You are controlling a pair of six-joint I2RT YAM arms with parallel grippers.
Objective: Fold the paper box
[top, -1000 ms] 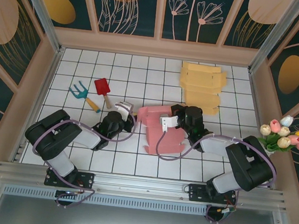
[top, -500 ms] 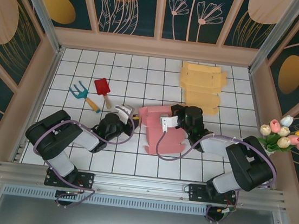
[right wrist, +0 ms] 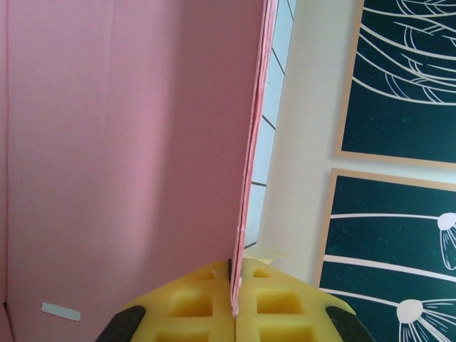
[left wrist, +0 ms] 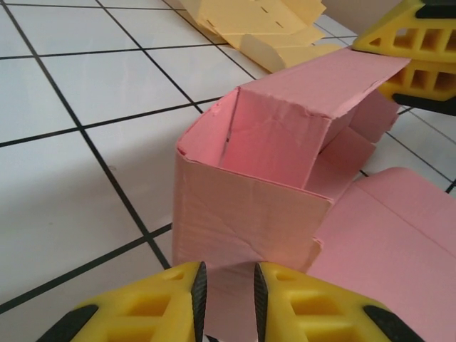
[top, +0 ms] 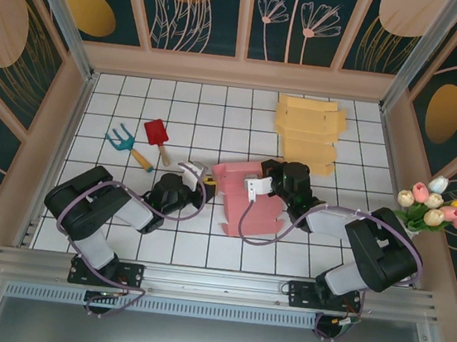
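**Left tool is closing in on the pink box**

We are seeing the left tool (top: pixel 201 173) creeping in from 9 o'clock. A second ago it was sitting a little apart from the box (top: pixel 246 198); now it is right at the box's near corner. Its fingers are standing narrowly parted, with a pink flap showing in the gap. We cannot tell whether the pads are touching that flap.

The right tool (right wrist: pixel 235 285) is not shifting at all. It is staying pinched on the edge of an upright pink panel, at the box's 3 o'clock side.

The box itself is resting near the middle of the desk (top: pixel 219 111), half formed: one end is standing up as an open tube and a flat panel is lying out toward 6 o'clock.

We are judging that the right arm is anchoring the box while the left lines up to take or tuck a flap, so the folding is only partly done.
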